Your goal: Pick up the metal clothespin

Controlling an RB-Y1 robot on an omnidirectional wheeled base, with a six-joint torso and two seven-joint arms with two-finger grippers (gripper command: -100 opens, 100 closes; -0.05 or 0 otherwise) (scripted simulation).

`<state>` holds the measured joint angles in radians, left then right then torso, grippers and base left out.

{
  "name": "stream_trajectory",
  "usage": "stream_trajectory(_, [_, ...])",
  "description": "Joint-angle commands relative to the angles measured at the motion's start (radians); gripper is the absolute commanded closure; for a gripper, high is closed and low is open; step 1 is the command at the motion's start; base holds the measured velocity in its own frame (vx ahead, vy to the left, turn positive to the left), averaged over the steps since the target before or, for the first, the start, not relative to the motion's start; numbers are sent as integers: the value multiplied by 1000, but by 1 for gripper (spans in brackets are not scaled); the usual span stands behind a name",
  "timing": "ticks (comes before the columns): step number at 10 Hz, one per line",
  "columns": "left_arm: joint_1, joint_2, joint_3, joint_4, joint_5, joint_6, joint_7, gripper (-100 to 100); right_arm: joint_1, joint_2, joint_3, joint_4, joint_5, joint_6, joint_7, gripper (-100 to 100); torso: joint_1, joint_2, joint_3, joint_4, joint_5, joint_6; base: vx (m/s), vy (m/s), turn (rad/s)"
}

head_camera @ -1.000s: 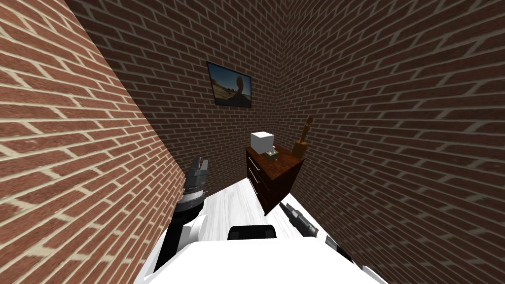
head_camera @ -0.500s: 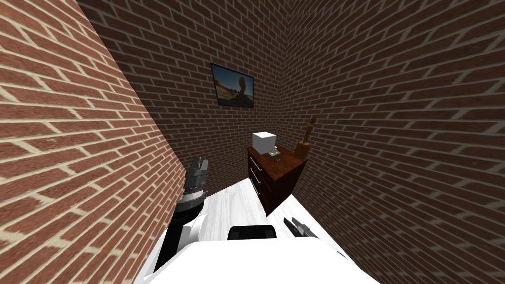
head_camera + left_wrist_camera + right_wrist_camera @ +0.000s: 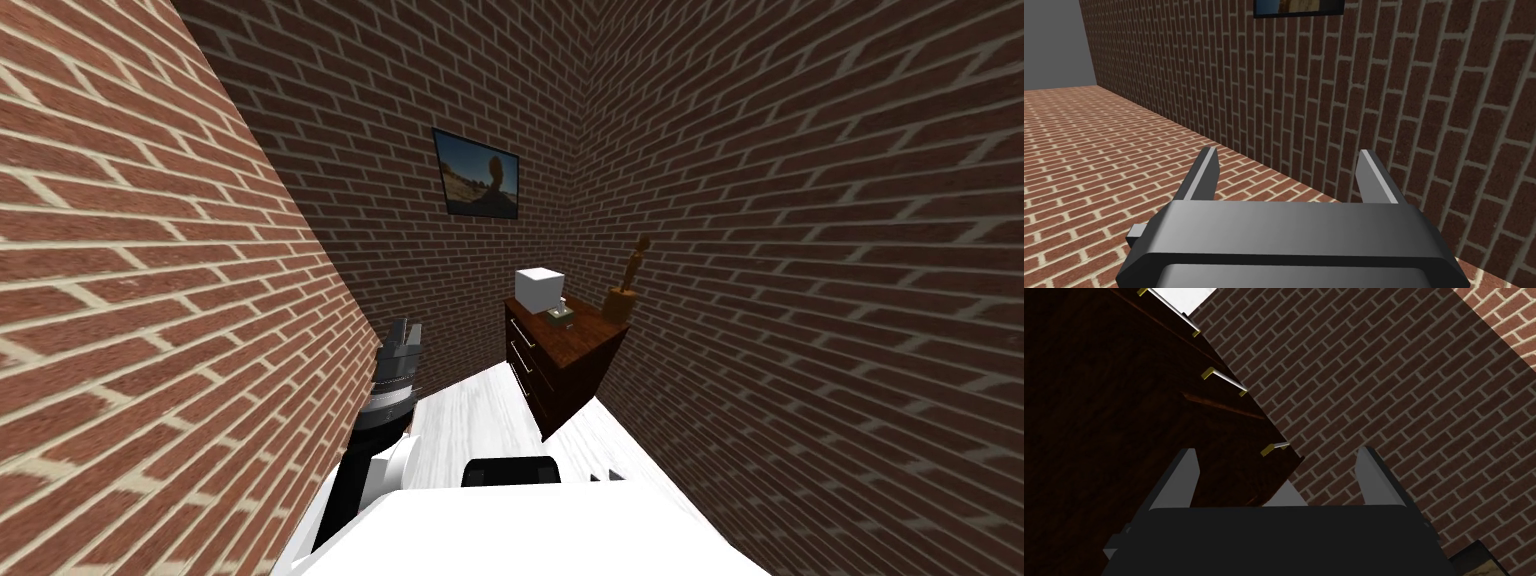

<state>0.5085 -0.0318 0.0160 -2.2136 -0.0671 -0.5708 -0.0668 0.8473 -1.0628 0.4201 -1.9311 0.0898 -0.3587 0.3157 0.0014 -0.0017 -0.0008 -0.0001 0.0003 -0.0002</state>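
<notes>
Dresser ahead of the right gripper. Right gripper, fingers spread and empty, faces its drawer fronts. Left gripper, likewise spread, points elsewhere. Small greyish item on the dresser top, above and beyond the right gripper, is presumably the clothespin. Nothing is grasped yet; approach and pickup are left.

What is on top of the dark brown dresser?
On the dresser: a white box, a small greenish thing beside it, and a brown figurine at the corner. The box hides whatever lies behind it.

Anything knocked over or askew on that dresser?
Nothing stands out. The white box, a small object beside it and the brown figure sit on the dark dresser top; drawers look shut. The shared slant is the camera's.
</notes>
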Motion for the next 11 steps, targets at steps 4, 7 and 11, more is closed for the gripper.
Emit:
stream_trajectory(4, [0,0,0,0,0,0,0,0,22,-145,81,93,2,-7,9,-100,0,-1,-1,0,0,0,38,34,69])
stream_trajectory(7, [0,0,0,0,0,0,0,0,29,-221,112,130,0,-12,10,-100,0,-1,-1,0,0,0,42,28,48])
stream_trajectory(11, [0,0,0,0,0,0,0,0,35,-323,142,168,-3,-18,10,-100,1,-3,-2,-1,0,0,55,33,54])
